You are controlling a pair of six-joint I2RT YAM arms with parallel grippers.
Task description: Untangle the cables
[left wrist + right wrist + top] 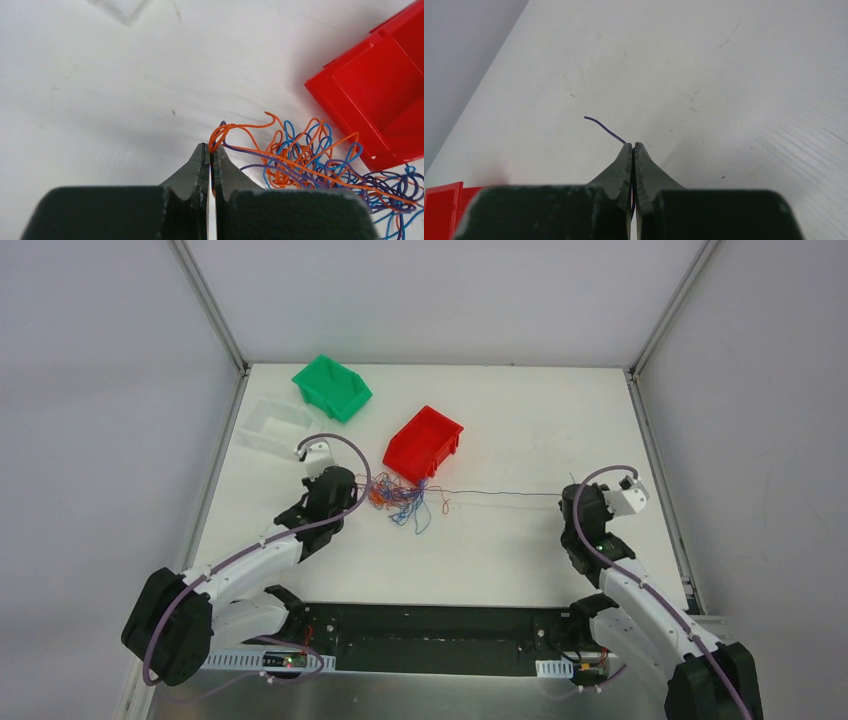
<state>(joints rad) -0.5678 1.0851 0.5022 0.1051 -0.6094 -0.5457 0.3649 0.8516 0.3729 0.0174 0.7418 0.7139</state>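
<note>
A small tangle of thin orange, blue and purple cables (403, 498) lies just in front of the red bin. One dark purple cable (500, 493) runs taut from the tangle to the right. My left gripper (362, 495) is shut on orange and purple strands at the tangle's left edge; in the left wrist view the tangle (320, 162) spreads right of the gripper (211, 147). My right gripper (563, 496) is shut on the purple cable's far end; its short free tip (603, 128) sticks out past the gripper (633, 146).
A red bin (424, 443) stands tilted just behind the tangle, also in the left wrist view (380, 95). A green bin (332, 387) and a clear bin (272, 427) stand at the back left. Metal frame posts border the white table (520, 550).
</note>
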